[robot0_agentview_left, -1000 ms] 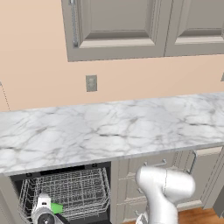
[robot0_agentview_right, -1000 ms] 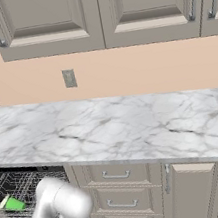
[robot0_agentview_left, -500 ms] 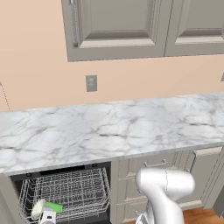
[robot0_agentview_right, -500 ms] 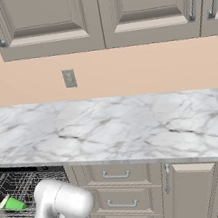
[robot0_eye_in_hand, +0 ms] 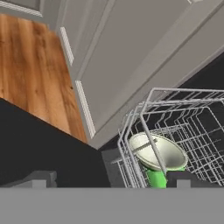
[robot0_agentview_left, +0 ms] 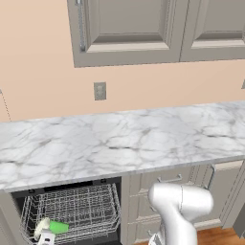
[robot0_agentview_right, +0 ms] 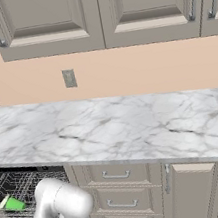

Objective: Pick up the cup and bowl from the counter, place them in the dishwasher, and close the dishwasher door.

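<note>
The cup [robot0_eye_in_hand: 155, 176] lay in the wire rack [robot0_agentview_left: 72, 210] of the dishwasher [robot0_agentview_left: 67, 191], touching the bowl [robot0_eye_in_hand: 158, 151] beside it. Just beside the rack, the fingers [robot0_eye_in_hand: 109, 178] held nothing; their spread could not be told.

The wire rack [robot0_eye_in_hand: 192, 127] in the dishwasher [robot0_agentview_left: 72, 210] holds the bowl [robot0_eye_in_hand: 157, 151], touching the green cup [robot0_eye_in_hand: 155, 177]

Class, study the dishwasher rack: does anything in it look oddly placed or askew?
Yes. In the hand view the bowl lies tilted on top of the green cup in the rack's corner, not set apart. The dishwasher door hangs open.
</note>
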Controlling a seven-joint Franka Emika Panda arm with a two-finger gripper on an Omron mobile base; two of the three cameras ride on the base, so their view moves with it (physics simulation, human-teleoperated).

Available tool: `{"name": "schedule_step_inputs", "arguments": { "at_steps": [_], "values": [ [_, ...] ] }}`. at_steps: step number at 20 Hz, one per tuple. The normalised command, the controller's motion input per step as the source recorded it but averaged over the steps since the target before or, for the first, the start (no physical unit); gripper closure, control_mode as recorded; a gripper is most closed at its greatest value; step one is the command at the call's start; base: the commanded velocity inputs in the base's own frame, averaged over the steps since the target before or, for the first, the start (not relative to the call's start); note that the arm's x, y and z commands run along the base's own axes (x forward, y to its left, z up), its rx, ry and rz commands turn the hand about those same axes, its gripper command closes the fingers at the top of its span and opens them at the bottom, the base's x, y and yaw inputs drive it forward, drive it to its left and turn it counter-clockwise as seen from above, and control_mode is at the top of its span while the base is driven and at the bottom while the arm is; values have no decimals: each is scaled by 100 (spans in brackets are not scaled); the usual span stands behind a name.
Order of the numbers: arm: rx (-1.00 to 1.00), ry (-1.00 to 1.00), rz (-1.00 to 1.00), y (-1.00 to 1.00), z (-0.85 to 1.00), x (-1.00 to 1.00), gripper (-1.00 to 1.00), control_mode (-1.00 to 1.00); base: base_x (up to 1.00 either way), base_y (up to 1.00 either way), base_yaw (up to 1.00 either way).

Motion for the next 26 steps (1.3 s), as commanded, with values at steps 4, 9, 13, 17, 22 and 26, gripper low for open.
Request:
{"name": "schedule_step_inputs", "arguments": {
  "at_steps": [4,9,13,17,22,26],
  "values": [
    [-17,1,-1,49,-36,-37,-100,-100,0,0,0],
    [-23,-7,0,61,-38,-81,-100,-100,0,0,0],
    [-18,-16,0,41,-26,-86,-100,-100,0,0,0],
    [-17,-26,0,13,-45,-91,-100,-100,0,0,0],
    [-7,-23,0,0,-68,-91,-100,-100,0,0,0],
    [0,-30,0,3,26,-100,-100,-100,0,0,0]
  ]
}}
